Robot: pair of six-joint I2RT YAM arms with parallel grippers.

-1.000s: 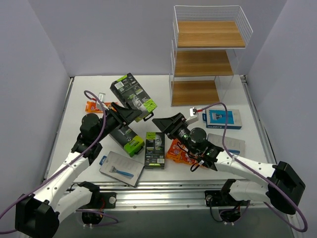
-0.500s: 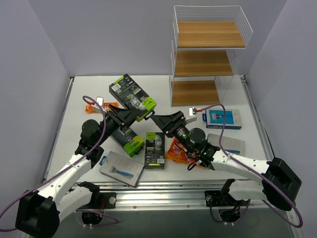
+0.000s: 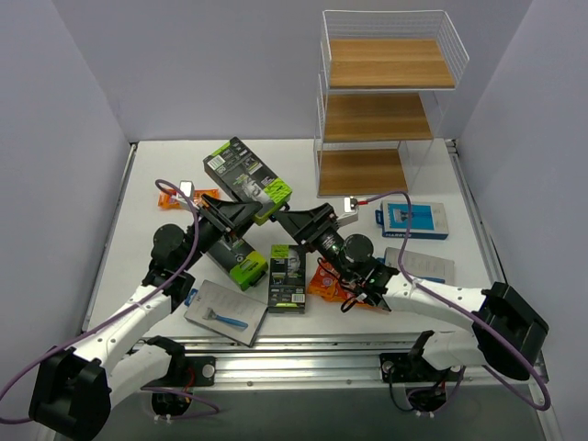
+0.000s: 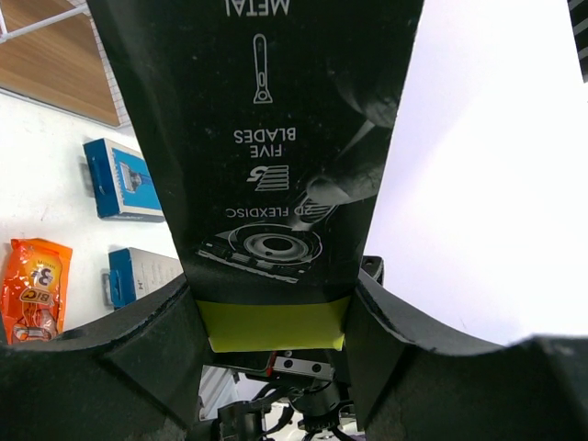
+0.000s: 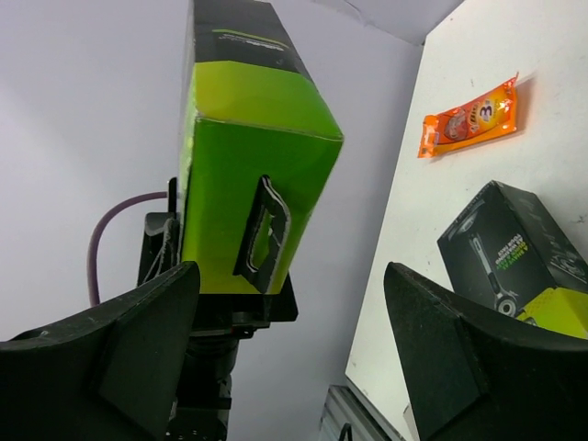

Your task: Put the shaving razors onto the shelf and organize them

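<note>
My left gripper [image 3: 250, 209] is shut on a black-and-lime-green razor box [image 3: 246, 176], held tilted above the table. In the left wrist view the box [image 4: 276, 165] fills the gap between both fingers [image 4: 119, 367]. My right gripper [image 3: 292, 219] stands open just right of that box, gripping nothing. Its wrist view shows the box's green end [image 5: 248, 165] above its left finger [image 5: 110, 367]. More razors lie on the table: two black-and-green boxes [image 3: 237, 258] [image 3: 288, 276], a blue razor card [image 3: 225, 313], and orange packets [image 3: 333, 280] [image 3: 176, 196]. The shelf [image 3: 386, 101] stands at the back right.
A blue pack [image 3: 413, 220] and a grey card [image 3: 424, 266] lie right of my right arm, in front of the shelf. Purple cables loop over both arms. White walls close in the table on the left, back and right.
My right gripper has moved left and up toward the held box and its jaws have opened wider. My left arm has lifted the box a little.
</note>
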